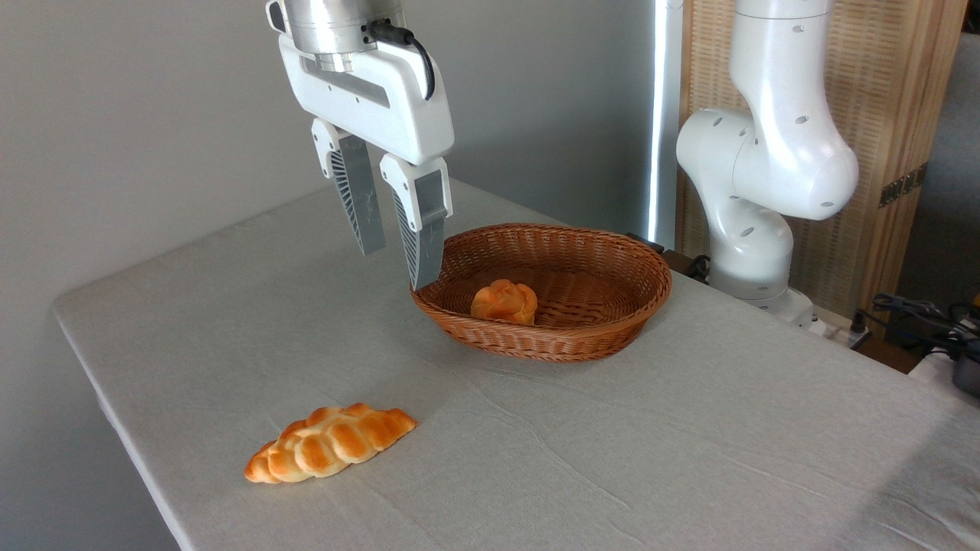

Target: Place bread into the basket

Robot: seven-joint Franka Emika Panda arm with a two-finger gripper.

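Camera: bun (504, 301) inside basket (612, 264).

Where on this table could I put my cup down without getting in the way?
The right front of the table, below the basket, is bare. So is the far left corner. Avoid the strip between the loaf and basket, under the gripper.

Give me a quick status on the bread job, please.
End effector open, empty, raised beside basket. Bread on table, outside basket. Small bun already in basket. Nothing in the way.
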